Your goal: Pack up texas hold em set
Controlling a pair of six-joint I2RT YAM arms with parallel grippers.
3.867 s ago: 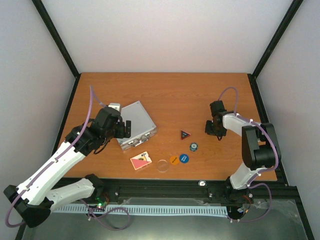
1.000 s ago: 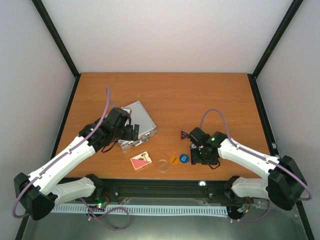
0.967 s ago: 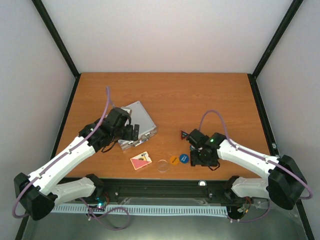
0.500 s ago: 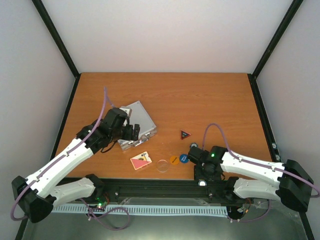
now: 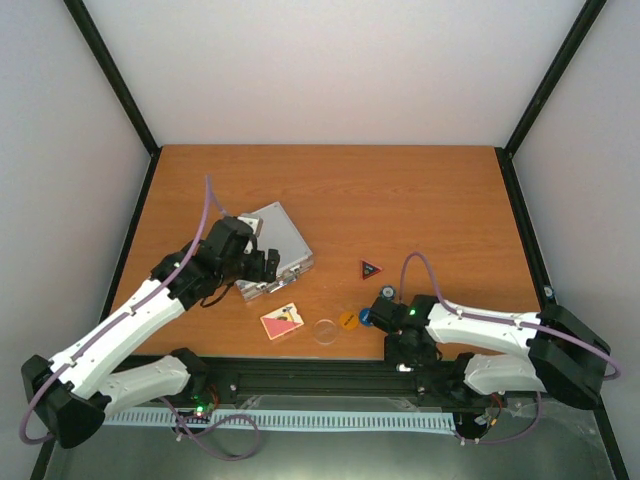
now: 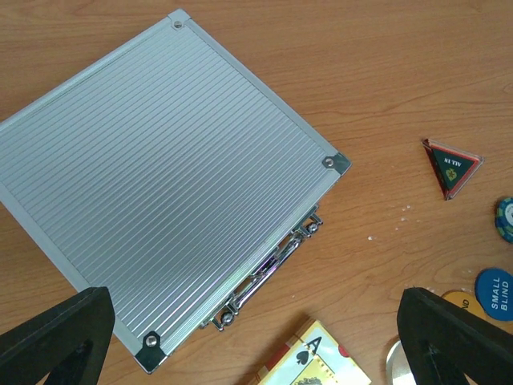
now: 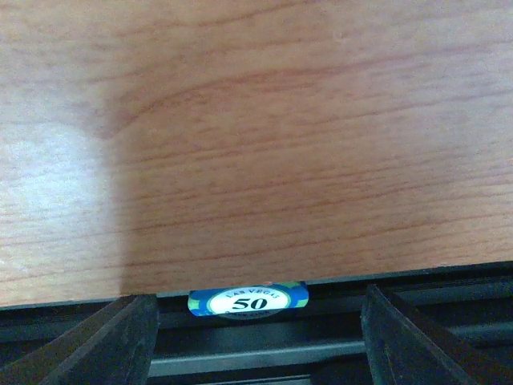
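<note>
- Off the table's [image 5: 400,200] near edge, well right of the case [image 6: 160,184] and nearer the bases, a blue-white chip [image 7: 248,301] marked 50 lies on the black rail [image 7: 264,353], half tucked under the table's lip. I judge it a stray to be fetched first.
- Right pincer [image 5: 402,350] hangs over that spot, jaws apart, one finger each side of the chip and neither touching it, likely set to close on it. The lip leaves little room, so the grip could slip.
- Just off the case's latch side lie the pink card deck [image 5: 281,321], then the clear disc [image 5: 325,331], orange disc [image 5: 347,320] and blue disc [image 6: 495,293] in a loose row running rightward. All are flat on the table and none is packed.
- Farther right of the case sit the red-black triangle [image 6: 451,166] and a second chip [image 6: 505,218], apart from each other.
- The case is shut, lid up, its handle [image 6: 268,277] and latches facing the loose pieces. Left pincer [image 5: 264,268] hovers over that latch edge, spread wide and holding nothing. It is probably placed to work the latches, since nothing goes in until the lid is raised.
- Packing, by my reckoning, has not begun.
</note>
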